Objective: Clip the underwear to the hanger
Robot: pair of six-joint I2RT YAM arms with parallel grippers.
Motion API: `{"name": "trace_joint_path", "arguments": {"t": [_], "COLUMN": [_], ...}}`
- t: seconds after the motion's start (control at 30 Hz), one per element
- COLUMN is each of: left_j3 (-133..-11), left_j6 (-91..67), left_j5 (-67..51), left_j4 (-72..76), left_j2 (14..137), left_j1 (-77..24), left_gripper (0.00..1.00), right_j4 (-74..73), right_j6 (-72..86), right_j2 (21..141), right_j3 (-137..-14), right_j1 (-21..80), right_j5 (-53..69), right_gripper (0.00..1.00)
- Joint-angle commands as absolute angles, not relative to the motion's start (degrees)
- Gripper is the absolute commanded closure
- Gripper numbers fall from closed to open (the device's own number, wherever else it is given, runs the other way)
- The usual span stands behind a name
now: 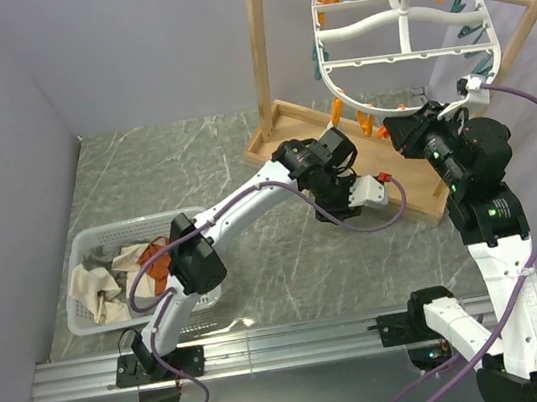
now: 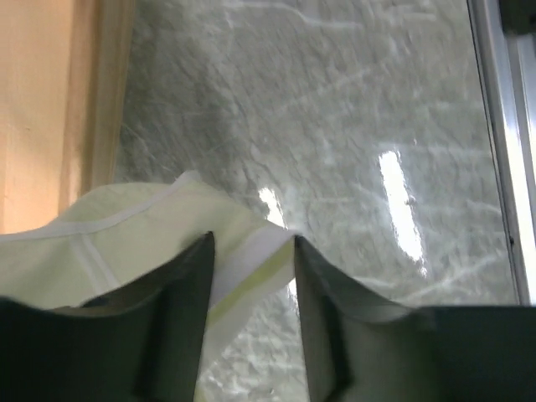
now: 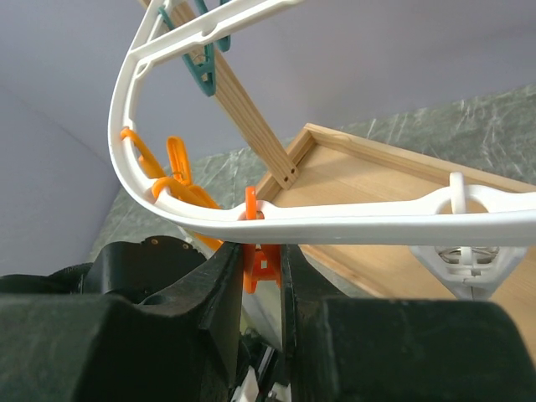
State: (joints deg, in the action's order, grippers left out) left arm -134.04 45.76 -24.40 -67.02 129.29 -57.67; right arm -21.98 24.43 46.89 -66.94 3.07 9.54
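The white oval hanger hangs by its hook from the wooden bar, with orange and teal clothespins round its rim. The pale cream-yellow underwear hangs from my left gripper well below and left of the hanger's lower rim. In the left wrist view the underwear's waistband runs between my left gripper's fingers, above the marble table. My right gripper is at the hanger's bottom rim. In the right wrist view my right gripper is shut on an orange clothespin hanging from that rim.
The wooden frame stand has a flat tray base under the hanger. A white basket at the left holds an orange-rust cloth and white cloths. A metal rail runs along the near edge.
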Motion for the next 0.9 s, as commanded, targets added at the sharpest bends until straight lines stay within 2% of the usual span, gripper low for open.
{"name": "trace_joint_path", "arguments": {"t": [0.0,0.13,0.33,0.47,0.63,0.73,0.77,0.87], "left_j3": [-133.1,-126.5,-117.3,-111.5,-110.9,-110.9,-109.6,-100.7], "left_j6": [35.4,36.1,39.5,41.2,41.3,29.9,21.6,7.4], "left_j5": [-26.1,-24.8,-25.2,-24.8,-26.2,-28.8,-31.8,-34.7], "left_j4": [-60.7,-52.5,-41.1,-35.6,-39.7,-40.2,-38.6,-32.5], "left_j2": [127.7,121.9,112.1,105.9,104.7,105.2,104.9,102.6], "left_j1": [-57.5,-57.5,-57.5,-57.5,-53.5,-49.1,-46.6,-42.7], "left_gripper": [0.50,0.30,0.25,0.24,0.27,0.32,0.33,0.35], "right_j4": [-19.9,-19.8,-19.7,-19.8,-19.5,-19.3,-19.4,-19.4], "right_j6": [25.0,25.0,25.0,24.8,24.8,24.7,24.6,24.5], "right_j2": [46.6,46.6,46.4,46.2,45.9,45.7,45.7,45.4], "right_j3": [-67.0,-66.9,-66.7,-66.5,-66.4,-66.3,-66.4,-66.3], "right_j1": [2.8,2.9,2.8,2.8,2.8,2.8,2.8,2.8], "right_j5": [9.3,9.6,9.6,9.5,9.8,9.8,9.8,9.8], "right_gripper": [1.00,1.00,1.00,1.00,1.00,1.00,1.00,1.00]}}
